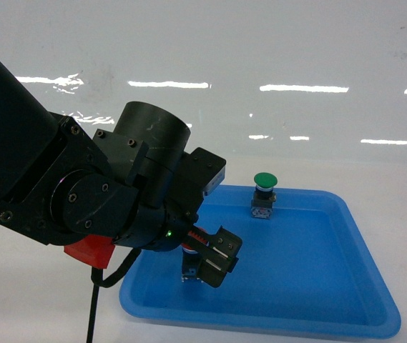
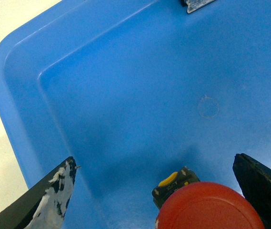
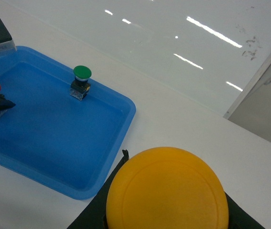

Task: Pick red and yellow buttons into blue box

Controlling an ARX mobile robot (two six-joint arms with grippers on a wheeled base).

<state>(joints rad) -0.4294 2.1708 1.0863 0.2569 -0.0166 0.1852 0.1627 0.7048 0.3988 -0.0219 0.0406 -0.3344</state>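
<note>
The red button [image 2: 209,208] stands in the shallow blue tray [image 2: 125,95], its cap low in the left wrist view. My left gripper [image 2: 155,163] is open around it, the cap close to the right finger [image 2: 264,191] and far from the left finger [image 2: 47,200]. In the head view the left gripper [image 1: 214,261] reaches into the tray's near left corner. The yellow button [image 3: 167,191] fills the bottom of the right wrist view, with my right gripper [image 3: 173,177] shut on it above the white table. The blue box is in view.
A green-capped button [image 1: 264,191] stands upright at the far side of the tray [image 1: 346,286]; the green button [image 3: 82,80] also shows in the right wrist view. The left arm [image 1: 81,186] covers the left of the head view.
</note>
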